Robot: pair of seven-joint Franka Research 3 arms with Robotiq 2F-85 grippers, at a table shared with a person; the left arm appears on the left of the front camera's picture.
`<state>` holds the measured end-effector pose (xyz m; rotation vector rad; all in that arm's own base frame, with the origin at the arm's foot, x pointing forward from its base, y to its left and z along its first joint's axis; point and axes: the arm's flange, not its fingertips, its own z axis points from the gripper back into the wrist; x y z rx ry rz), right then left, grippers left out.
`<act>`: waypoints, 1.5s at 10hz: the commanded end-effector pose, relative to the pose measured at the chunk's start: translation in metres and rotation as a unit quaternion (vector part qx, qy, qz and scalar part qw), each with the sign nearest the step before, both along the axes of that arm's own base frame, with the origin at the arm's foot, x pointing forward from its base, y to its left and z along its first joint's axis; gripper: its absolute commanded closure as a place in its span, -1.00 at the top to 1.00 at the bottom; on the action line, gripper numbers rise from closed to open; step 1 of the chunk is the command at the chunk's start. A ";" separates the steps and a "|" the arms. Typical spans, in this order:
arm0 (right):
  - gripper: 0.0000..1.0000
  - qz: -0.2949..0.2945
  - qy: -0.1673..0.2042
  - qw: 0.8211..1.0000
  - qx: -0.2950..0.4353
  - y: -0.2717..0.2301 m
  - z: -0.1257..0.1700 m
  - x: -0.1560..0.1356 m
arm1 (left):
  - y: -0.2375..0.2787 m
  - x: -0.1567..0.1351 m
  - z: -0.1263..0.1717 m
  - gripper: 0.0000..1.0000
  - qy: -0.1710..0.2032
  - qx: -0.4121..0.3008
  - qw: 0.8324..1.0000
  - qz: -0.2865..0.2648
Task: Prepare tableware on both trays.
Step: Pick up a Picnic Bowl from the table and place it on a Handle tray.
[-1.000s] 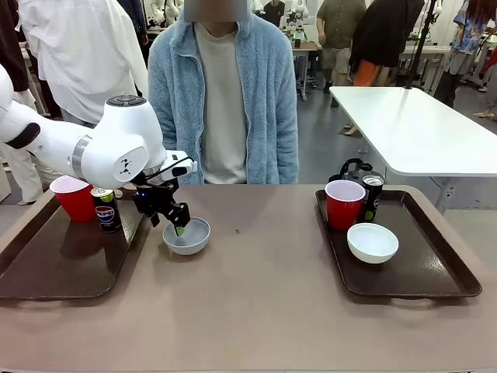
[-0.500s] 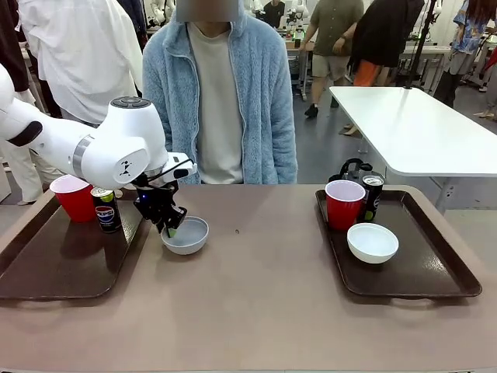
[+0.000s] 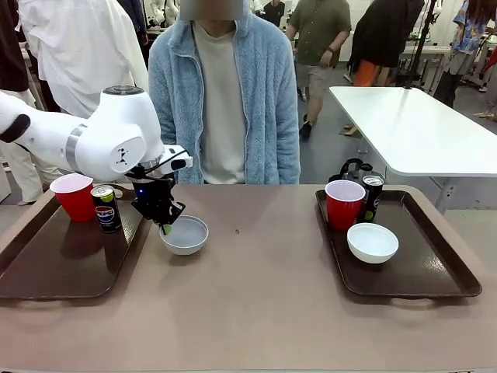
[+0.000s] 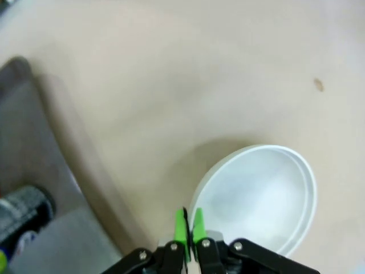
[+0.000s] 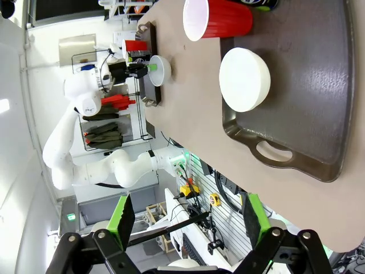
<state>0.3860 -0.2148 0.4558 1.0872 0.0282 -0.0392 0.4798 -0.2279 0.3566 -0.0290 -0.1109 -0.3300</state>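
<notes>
My left gripper (image 3: 165, 226) is shut on the near-left rim of a pale grey bowl (image 3: 185, 235), which is over the table just right of the left tray (image 3: 46, 272). In the left wrist view the green pads (image 4: 182, 226) pinch the bowl (image 4: 256, 194) at its rim. The left tray carries a red cup (image 3: 74, 196) and a black can (image 3: 106, 208). The right tray (image 3: 435, 272) holds a red cup (image 3: 344, 203), a can (image 3: 373, 194) and a white bowl (image 3: 373, 242). My right gripper (image 5: 188, 228) hangs open off to the side of that tray (image 5: 319, 85) and its bowl (image 5: 244, 79).
A person in a light blue fleece (image 3: 225, 101) stands at the far side of the table, hands out of sight. A small dark speck (image 3: 238, 231) lies on the bare brown table between the trays. A white table (image 3: 411, 124) stands behind on the right.
My left gripper has risen a little at the bowl's rim, and the bowl has hardly moved. The right tray's items have not moved.
</notes>
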 end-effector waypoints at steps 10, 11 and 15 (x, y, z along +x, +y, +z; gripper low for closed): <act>1.00 -0.004 0.003 1.000 -0.001 0.001 0.002 -0.001 | 0.172 -0.115 0.067 -1.00 0.011 -0.043 0.997 0.069; 1.00 -0.004 0.003 1.000 -0.001 0.001 0.002 -0.001 | 0.198 -0.119 0.066 -1.00 0.011 -0.046 0.995 0.092; 1.00 -0.004 0.003 1.000 -0.001 0.001 0.002 -0.001 | 0.228 -0.101 0.038 -1.00 0.022 -0.035 0.992 0.123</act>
